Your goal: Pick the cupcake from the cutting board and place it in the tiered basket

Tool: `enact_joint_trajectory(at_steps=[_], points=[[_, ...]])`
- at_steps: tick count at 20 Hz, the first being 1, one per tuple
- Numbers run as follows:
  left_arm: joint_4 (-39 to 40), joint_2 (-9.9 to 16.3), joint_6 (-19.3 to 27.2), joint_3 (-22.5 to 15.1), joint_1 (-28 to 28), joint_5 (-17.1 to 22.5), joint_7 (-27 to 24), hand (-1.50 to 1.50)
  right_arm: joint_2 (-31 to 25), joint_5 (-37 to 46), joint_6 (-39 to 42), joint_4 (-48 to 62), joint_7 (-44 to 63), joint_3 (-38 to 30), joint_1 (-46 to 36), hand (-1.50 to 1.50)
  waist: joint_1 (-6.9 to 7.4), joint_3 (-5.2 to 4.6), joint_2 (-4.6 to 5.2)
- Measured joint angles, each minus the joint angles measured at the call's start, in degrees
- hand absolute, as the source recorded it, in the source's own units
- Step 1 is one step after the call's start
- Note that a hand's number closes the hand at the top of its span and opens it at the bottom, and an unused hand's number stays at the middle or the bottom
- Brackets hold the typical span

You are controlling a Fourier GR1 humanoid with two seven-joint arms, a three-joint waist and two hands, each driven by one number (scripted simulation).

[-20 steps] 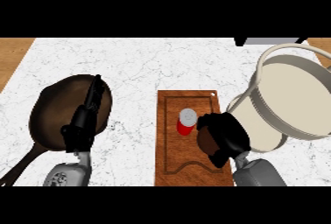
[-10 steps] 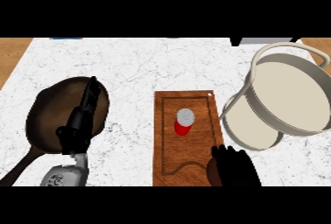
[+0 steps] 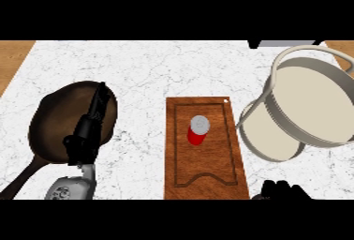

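A red can with a pale grey top stands near the middle of the wooden cutting board (image 3: 207, 180). The cream tiered basket (image 3: 304, 115) stands just right of the board, its upper tier above a lower one. My right hand (image 3: 280, 191) shows only as black fingertips at the lower edge, right of the board's near end and well below the red can. My left hand (image 3: 90, 126) is held edge-on with straight fingers over the dark pan, holding nothing.
A dark brown frying pan (image 3: 59, 126) lies left of the board, its handle running toward the lower left corner. The counter top is white marble (image 3: 152, 70); a wooden strip (image 3: 10, 61) shows at the far left.
My right hand has drawn back from beside the red can toward the lower edge, now nearly out of view. The red can stays on the board. The left hand has not moved.
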Motion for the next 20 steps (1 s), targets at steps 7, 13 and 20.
enact_joint_trajectory(at_steps=[7, 13, 20], points=[[0.03, -0.6, 0.76, -0.53, -1.6, -0.34, 1.46, 0.0, 5.47, 0.62, 12.85, -5.26, 4.39, -1.33, -9.55, 1.5, 0.41, -0.07, 0.1], [0.28, 0.17, -0.04, 0.15, -1.61, 0.24, 1.02, 0.0, 9.53, -0.01, 18.15, -5.55, 5.44, -8.0, -17.56, 1.5, 0.65, -0.04, 0.23], [-0.52, -0.31, -0.26, -0.95, -1.6, -0.08, 1.23, 0.0, 10.89, -5.18, 15.7, -4.4, 8.69, -14.15, -23.08, 1.5, 1.64, 0.09, 0.48]])
